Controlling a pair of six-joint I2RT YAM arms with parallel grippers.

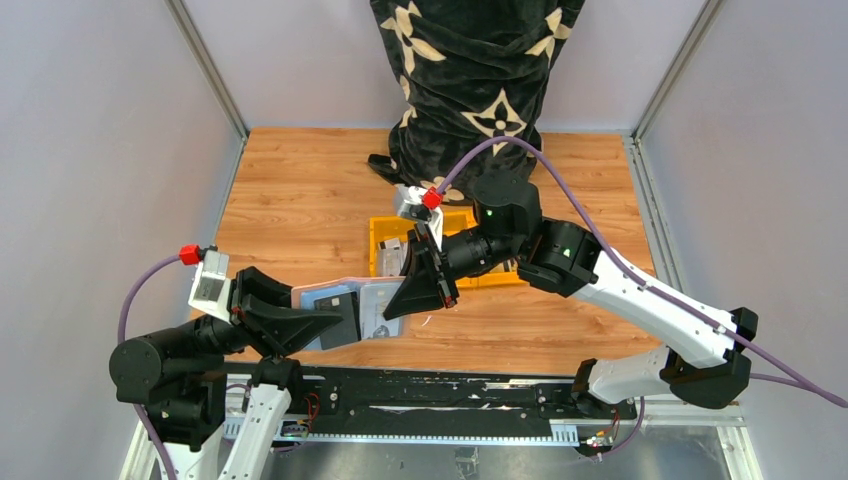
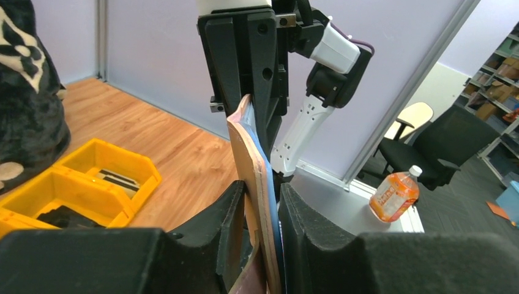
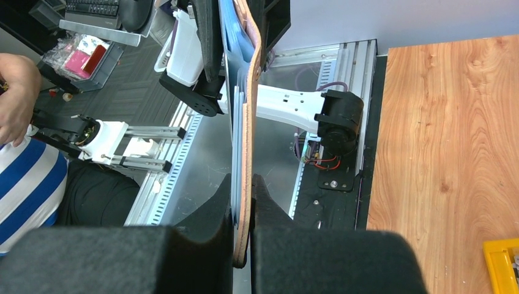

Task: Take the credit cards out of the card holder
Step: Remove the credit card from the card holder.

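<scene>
At the left, close to the table's near edge: the black two-finger left gripper (image 1: 343, 318), pointing rightward, fingers drawn in to a narrow gap. Pinches, in the left wrist view, the flat taupe-brown card holder (image 2: 248, 153), seen edge-on, with thin blue-grey plastic credit cards (image 2: 275, 205) lying against one face. Held up off the light wooden tabletop (image 1: 290, 200).

Just right of those fingers, from above: a blue-grey card beside a paler silvery one, spanning the space between both grippers over the table's near middle.

Further right: the black right gripper (image 1: 398, 305), pointing leftward, almost fully closed. Clamps the opposite end of the same card holder, with pale blue cards pressed to its side in the right wrist view.

Behind that gripper, toward the far side: a yellow three-compartment plastic tray (image 1: 384, 228) resting on the wood, dark items inside. Beyond the tray, at the far edge: a black cloth with a cream flower pattern (image 1: 470, 70).
</scene>
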